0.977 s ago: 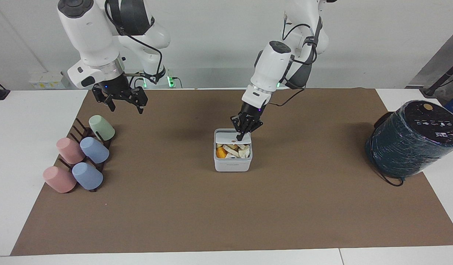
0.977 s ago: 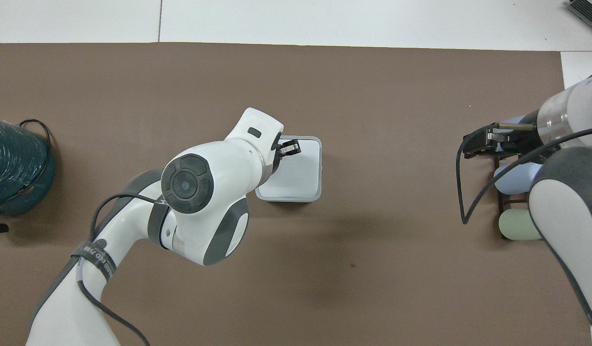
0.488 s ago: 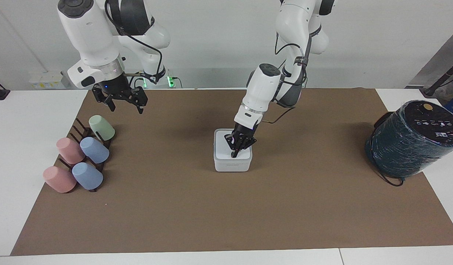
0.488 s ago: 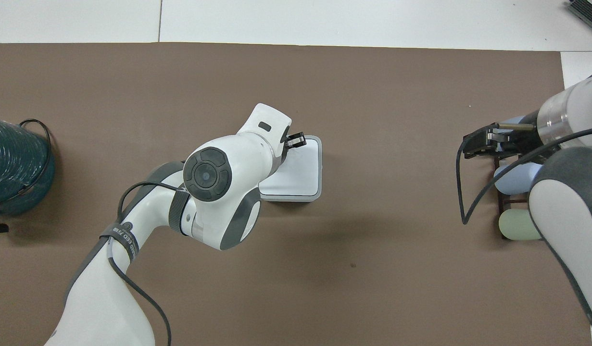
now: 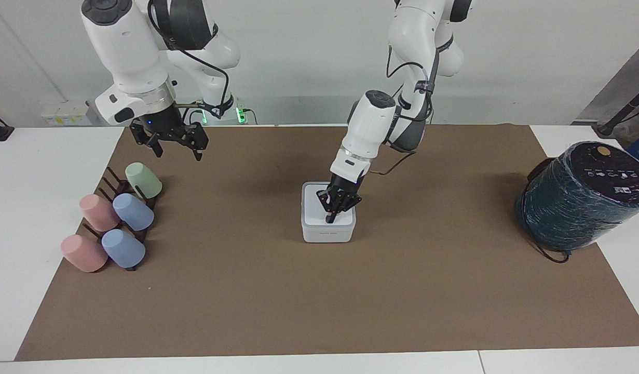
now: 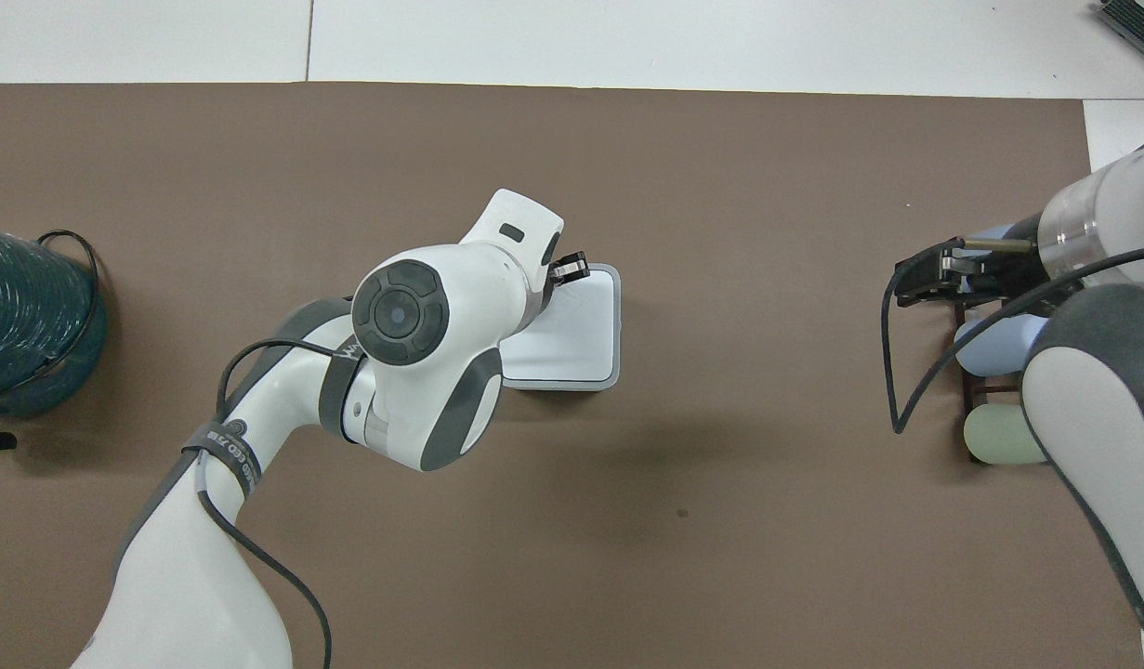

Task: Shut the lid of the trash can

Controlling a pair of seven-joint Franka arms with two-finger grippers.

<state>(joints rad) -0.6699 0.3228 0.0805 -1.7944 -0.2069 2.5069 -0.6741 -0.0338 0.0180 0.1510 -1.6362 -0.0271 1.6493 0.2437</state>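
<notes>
The small white trash can [image 5: 328, 235] stands mid-table on the brown mat; it also shows in the overhead view [image 6: 614, 376]. Its white lid [image 5: 315, 208] lies flat on the box, and the contents are hidden. My left gripper [image 5: 330, 218] points down with its fingers shut and its tip resting on the lid, near the edge farther from the robots. In the overhead view the left arm covers part of the lid [image 6: 585, 325], and only the left gripper's tip [image 6: 572, 271] shows. My right gripper [image 5: 177, 151] hangs open and empty over the cup rack and waits there.
A dark rack of pastel cups [image 5: 117, 218] lies at the right arm's end of the table. A large dark wrapped cylinder [image 5: 584, 197] with a cable stands at the left arm's end, also in the overhead view [image 6: 28, 321].
One second ago the lid stood partly raised with scraps showing inside. My left gripper pushed it down flat. The right arm has not moved.
</notes>
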